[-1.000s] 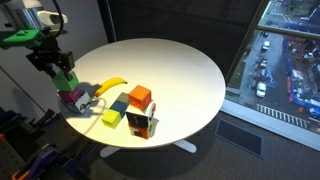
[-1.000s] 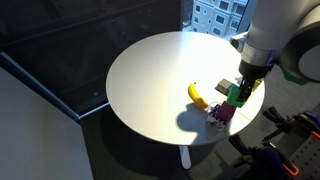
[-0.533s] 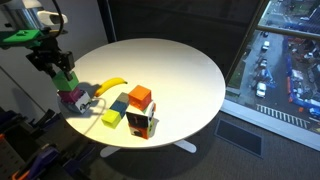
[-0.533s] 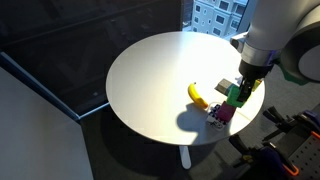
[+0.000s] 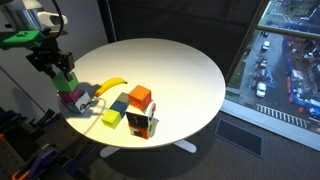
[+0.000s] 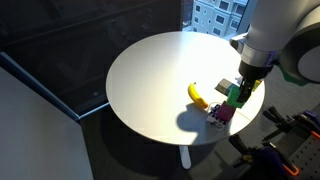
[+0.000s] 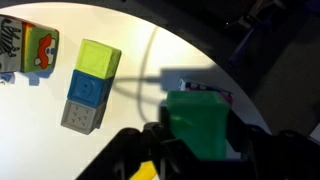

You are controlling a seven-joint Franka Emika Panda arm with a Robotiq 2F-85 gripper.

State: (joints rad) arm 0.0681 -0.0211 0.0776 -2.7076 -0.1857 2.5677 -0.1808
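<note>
My gripper (image 5: pixel 63 74) is shut on a green block (image 5: pixel 66 79), also seen in an exterior view (image 6: pixel 236 93) and in the wrist view (image 7: pixel 200 124). It holds the block on or just above a purple block (image 5: pixel 73 98) near the round white table's (image 5: pixel 170 70) edge; I cannot tell if they touch. A banana (image 5: pixel 109 86) lies beside the purple block, and shows in an exterior view (image 6: pixel 198 96).
A yellow-green block (image 7: pixel 98 58), a blue block (image 7: pixel 90 88) and a grey block (image 7: pixel 81 115) lie in a row. An orange block (image 5: pixel 140 96) sits on a picture box (image 5: pixel 141 123). A thin shadow falls by the purple block.
</note>
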